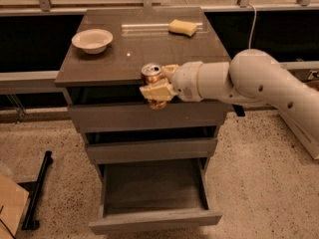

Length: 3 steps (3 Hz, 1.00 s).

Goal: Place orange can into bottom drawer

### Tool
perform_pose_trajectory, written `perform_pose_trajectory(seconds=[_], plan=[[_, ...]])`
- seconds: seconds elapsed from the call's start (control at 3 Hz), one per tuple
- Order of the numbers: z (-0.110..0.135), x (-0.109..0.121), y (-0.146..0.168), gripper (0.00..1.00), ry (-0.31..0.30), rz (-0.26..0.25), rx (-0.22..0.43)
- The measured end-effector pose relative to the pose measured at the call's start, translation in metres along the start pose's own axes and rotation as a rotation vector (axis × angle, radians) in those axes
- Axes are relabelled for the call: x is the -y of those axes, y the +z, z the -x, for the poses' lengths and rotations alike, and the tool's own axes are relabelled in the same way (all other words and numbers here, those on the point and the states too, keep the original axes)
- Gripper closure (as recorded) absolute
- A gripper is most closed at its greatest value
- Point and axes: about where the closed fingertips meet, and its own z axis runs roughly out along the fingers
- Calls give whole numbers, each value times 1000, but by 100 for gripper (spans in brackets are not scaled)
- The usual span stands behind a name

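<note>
Orange can [150, 73] sits upright between the cream fingers [156, 91] of the gripper [154, 82], which are closed around its middle so that its silver top shows above them and a bit of its base below. The can hangs in the air just in front of the front edge of the cabinet top [149, 54], at about the height of that top, clear of the surface. The white arm [249, 81] reaches in from the right. Straight below, the bottom drawer [154, 222] is pulled well out, its dark inside open to view, while the two drawers above it stand only slightly ajar. On the cabinet top, a pale bowl [92, 40] rests near the left rear corner and a yellow sponge [182, 27] lies near the right rear edge, both well apart from the can.
</note>
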Motion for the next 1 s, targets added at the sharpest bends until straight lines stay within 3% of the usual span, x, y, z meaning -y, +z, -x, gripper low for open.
perform_pose_trajectory(seconds=[0.33,0.67,1.0], plan=[[-52,-14,14,100,7,61,11],[-137,-10,27,100,47,116,30],[-201,-6,34,100,102,135,45]])
